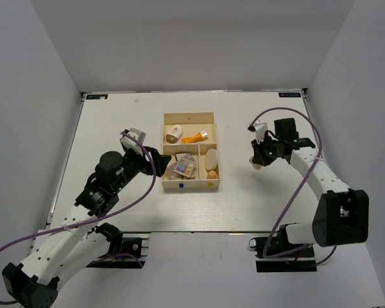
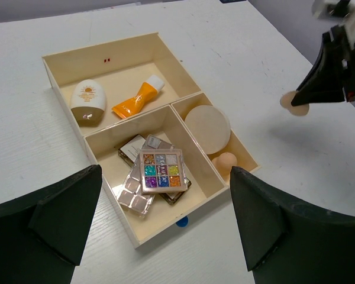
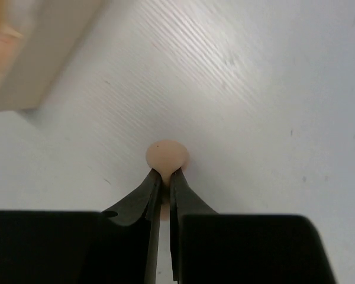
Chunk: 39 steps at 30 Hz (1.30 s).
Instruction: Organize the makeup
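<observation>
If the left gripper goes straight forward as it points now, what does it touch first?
Most likely nothing in the wooden tray, as it would pass high above it; depth is hard to judge.

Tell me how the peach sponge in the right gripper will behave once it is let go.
The peach sponge looks soft: the right gripper pinches it with jaws nearly shut, so it probably squashes and springs back. Rounded like an egg, it may roll a little when released on the flat table.
</observation>
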Tool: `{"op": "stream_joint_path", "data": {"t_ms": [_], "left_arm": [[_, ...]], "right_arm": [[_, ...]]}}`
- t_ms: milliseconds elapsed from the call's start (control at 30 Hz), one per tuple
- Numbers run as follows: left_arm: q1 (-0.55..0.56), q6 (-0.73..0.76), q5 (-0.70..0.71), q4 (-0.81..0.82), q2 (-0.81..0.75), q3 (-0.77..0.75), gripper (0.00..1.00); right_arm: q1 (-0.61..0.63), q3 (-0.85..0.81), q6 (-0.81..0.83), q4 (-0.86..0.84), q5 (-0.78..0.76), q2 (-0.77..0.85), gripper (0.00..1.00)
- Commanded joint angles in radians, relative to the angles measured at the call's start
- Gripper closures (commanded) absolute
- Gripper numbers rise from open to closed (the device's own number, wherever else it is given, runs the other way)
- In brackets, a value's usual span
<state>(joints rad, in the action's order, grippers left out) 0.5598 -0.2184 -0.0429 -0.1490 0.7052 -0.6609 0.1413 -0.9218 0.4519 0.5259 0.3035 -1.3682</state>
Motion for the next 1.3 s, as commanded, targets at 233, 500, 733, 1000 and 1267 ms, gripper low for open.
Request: {"op": "stream_joint_path", "data": {"t_ms": [233, 500, 733, 1000, 1267], "left_arm": [[-0.003, 0.004, 0.003, 0.012, -0.001, 0.007, 0.02], [-0.012, 0.007, 0.009, 0.009, -0.001, 0.007, 0.02], [-0.012, 0.010, 0.014, 0.012, 0.005, 0.009, 0.02], [-0.012, 0.011, 0.017, 0.011, 0.007, 0.007, 0.02], [-0.012, 0.013, 0.020, 0.009, 0.007, 0.009, 0.02]], "right_arm": [[0.262, -0.196, 0.016, -0.027, 0.272, 0.006, 0.94], [0.400, -0.377, -0.051, -0.006, 0.275, -0.209, 0.90], [0.419, -0.396, -0.081, -0.027, 0.284, -0.281, 0.86], [0.443, -0.371, -0.070, -0.035, 0.257, -0.313, 0.64], [0.448, -0.364, -0.065, -0.033, 0.210, -0.318, 0.47]]}}
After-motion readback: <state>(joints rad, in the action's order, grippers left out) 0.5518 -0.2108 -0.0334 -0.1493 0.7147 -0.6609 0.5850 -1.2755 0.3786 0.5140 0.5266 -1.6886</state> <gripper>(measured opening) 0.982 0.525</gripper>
